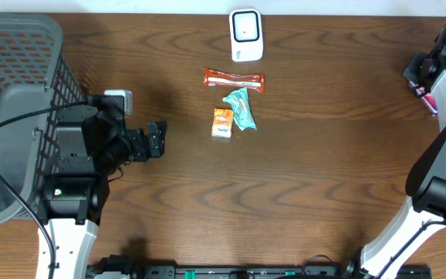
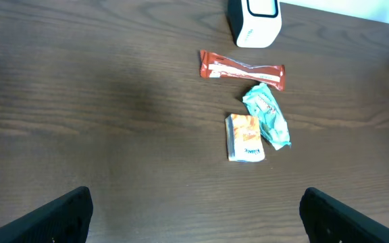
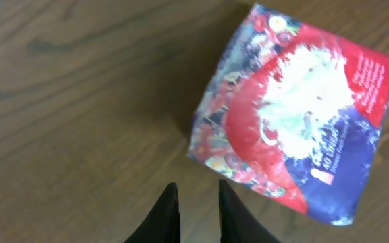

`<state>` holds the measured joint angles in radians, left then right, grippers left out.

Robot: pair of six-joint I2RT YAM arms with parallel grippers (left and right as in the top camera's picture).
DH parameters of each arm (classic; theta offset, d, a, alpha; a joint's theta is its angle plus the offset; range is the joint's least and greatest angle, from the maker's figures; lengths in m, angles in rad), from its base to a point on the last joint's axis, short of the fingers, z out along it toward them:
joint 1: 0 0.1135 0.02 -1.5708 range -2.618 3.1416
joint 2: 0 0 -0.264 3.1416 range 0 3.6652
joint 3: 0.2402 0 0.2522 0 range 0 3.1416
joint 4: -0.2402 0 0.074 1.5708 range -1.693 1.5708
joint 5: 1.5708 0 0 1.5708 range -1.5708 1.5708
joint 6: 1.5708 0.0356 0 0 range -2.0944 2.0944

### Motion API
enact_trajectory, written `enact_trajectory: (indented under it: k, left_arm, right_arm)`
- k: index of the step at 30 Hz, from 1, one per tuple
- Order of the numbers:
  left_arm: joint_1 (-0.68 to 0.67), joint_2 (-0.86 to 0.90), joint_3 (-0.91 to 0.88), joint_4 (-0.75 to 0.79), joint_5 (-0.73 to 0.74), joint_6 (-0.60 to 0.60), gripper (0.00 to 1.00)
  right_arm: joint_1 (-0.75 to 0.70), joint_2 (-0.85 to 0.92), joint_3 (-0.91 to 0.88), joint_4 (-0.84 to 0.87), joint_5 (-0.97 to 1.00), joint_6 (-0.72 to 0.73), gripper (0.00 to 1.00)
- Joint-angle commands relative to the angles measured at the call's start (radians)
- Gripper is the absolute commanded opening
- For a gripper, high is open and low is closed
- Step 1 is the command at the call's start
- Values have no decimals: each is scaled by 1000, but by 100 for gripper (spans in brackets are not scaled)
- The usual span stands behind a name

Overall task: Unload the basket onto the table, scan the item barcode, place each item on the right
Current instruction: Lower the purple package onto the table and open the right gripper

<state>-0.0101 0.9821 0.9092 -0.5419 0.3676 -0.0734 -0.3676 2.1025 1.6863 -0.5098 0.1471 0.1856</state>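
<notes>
Dark wood-grain table (image 1: 324, 178) runs under both of your arms, with a grey mesh basket (image 1: 14, 46) at its left edge. Your white scanner (image 1: 246, 35) stands at the far side, near the middle. In front of it lie a brown-red bar wrapper (image 1: 233, 79), a teal packet (image 1: 240, 108) and a small orange box (image 1: 222, 123). The teal packet touches the orange box, and the wrapper lies just beyond them. Your left gripper (image 1: 156, 139) hovers beside the basket, pointing toward that cluster and well apart from it. Its fingers (image 2: 53, 219) are spread wide in the wrist view and grip nothing. Your right gripper (image 3: 196, 202) is at the far right of the table, well away from the scanner. Its fingers (image 3: 171, 216) stand only narrowly apart, with bare wood showing between them, so they grip nothing. The red, white and blue packet (image 3: 296, 128) lies flat on the table just ahead and to the right of those fingertips. It is near them and not touching. You cannot make out a barcode on its visible face.
</notes>
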Motion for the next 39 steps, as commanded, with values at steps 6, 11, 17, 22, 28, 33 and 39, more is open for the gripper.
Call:
enact_trajectory:
  k: [6, 11, 17, 22, 28, 33, 39]
  left_arm:
    - [3, 4, -5, 1, 5, 13, 97]
    - [3, 4, -5, 1, 5, 13, 97]
    - [3, 4, -5, 1, 5, 13, 97]
    - [3, 4, -5, 1, 5, 13, 97]
    - [3, 4, -5, 1, 5, 13, 97]
    - [3, 4, -5, 1, 5, 13, 97]
    - [3, 4, -5, 1, 5, 13, 97]
  right_arm:
    - [-64, -23, 14, -52, 27, 0, 20]
    - [-81, -23, 14, -86, 27, 0, 23]
    - [-104, -23, 14, -82, 27, 11, 26]
    - [-138, -23, 14, -97, 27, 13, 26]
    - [-178, -23, 14, -112, 37, 19, 28]
    - [-223, -22, 14, -119, 36, 46, 29]
    - [-236, -22, 14, -134, 21, 45, 29]
